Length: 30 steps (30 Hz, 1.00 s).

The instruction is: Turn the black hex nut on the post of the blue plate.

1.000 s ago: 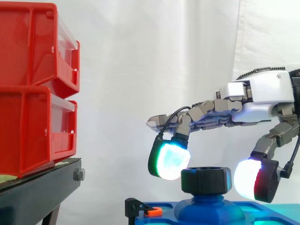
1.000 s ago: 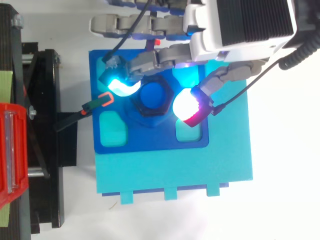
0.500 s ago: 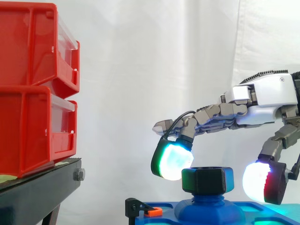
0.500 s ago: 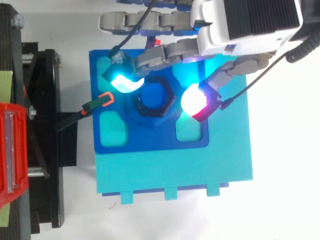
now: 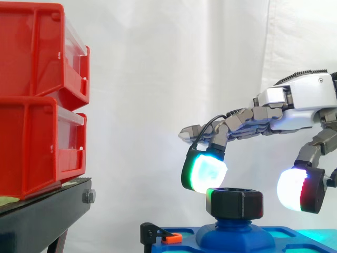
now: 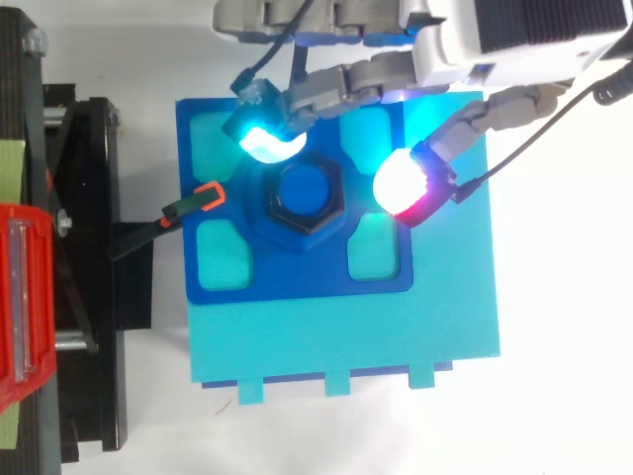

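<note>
Now hand (image 5: 300,100) open, hovering abv hex nut (image 5: 234,203).

Black hex nut (image 5: 234,203) on round blue post (image 6: 305,190), ctr of square blue plate (image 6: 297,282). Red plastic bins (image 5: 31,105) atop black stand (image 5: 42,216) at 9 o'clock; hand (image 6: 514,30) at 1 o'clock, above nut.
</note>
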### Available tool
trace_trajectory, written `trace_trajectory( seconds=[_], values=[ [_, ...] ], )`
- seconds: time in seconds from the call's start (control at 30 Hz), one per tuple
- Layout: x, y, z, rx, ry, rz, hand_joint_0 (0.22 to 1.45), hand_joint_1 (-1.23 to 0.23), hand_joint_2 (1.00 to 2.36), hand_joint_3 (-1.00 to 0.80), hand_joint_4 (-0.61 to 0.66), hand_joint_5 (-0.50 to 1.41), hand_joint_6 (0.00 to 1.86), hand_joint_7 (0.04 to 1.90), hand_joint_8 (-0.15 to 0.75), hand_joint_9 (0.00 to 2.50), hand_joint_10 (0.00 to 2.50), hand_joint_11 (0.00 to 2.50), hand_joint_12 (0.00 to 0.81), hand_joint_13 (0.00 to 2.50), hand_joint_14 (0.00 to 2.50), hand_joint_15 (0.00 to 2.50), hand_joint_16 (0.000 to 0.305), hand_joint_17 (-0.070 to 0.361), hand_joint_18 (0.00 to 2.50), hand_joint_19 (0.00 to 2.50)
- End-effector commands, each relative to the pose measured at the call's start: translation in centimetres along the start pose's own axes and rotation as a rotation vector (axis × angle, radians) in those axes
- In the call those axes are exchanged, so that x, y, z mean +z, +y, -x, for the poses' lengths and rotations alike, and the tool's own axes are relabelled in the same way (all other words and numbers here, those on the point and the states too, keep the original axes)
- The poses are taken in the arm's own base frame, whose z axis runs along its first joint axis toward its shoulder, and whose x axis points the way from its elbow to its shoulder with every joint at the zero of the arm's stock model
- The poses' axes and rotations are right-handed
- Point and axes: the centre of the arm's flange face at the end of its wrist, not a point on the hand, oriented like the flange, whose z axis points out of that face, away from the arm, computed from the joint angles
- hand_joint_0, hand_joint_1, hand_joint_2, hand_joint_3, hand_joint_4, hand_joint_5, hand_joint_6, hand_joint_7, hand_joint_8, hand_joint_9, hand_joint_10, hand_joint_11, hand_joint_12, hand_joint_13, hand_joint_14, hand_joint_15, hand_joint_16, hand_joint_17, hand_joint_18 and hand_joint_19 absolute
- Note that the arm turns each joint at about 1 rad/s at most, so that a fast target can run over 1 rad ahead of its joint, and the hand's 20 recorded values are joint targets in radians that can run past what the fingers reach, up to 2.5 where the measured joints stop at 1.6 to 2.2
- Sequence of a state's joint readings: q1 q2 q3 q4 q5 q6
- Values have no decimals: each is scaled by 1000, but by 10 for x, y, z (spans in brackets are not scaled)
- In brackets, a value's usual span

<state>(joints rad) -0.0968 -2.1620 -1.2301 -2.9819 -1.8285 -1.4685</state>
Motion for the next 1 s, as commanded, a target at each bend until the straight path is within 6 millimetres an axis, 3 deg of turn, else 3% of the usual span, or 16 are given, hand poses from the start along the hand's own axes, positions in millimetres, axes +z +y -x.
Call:
trace_trajectory(
  seconds=[0.0, 0.5, 0.97],
  values=[
    [-3, 0, 2, -6, 10, -2, 424, -721, 1000, -500, -23, -300, 502, 706, 129, 0, 0, 0, 316, 0, 0, 15, 47, 105, 0, 96],
    [-10, -1, -1, -30, 55, -9, 425, -705, 1000, -500, -21, -300, 502, 706, 129, 0, 0, 0, 317, 0, 0, 18, 46, 104, 0, 94],
    [-23, 4, 16, -71, 81, -12, 432, -688, 1000, -500, -23, -300, 502, 711, 128, 0, 0, 0, 315, 0, 0, 21, 46, 103, 0, 98]
  ],
)
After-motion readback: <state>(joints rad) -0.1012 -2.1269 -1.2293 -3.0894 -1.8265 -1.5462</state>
